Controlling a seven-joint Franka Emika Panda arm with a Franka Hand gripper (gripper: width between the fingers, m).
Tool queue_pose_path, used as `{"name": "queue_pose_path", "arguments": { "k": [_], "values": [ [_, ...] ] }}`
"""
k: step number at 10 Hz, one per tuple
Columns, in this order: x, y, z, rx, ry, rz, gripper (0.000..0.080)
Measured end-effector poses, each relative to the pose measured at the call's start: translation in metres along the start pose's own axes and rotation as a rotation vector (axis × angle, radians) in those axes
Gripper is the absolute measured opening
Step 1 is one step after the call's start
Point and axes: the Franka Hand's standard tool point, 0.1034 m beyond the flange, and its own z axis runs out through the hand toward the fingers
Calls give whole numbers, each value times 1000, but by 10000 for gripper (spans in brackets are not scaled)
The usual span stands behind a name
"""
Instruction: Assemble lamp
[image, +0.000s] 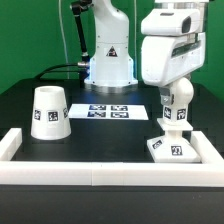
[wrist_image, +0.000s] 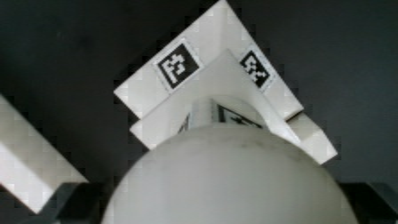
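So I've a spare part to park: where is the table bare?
Bare black table lies between the shade and the base, in front of the marker board, up to the front rail. Crowded at the base, where the gripper holds the bulb.

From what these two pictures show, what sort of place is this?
Most likely a robotics lab test bench: a robot arm stands at a black table edged with white rails, a marker board lies on it, and the gripper holds a tagged lamp bulb.
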Motion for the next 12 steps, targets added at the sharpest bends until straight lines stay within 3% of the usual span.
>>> {"name": "queue_pose_path", "arguments": {
  "k": [6, 12],
  "values": [
    [1, -1, 0, 0, 2, 374, 577],
    [3, -3, 0, 20, 7, 1029, 577]
  ]
}}
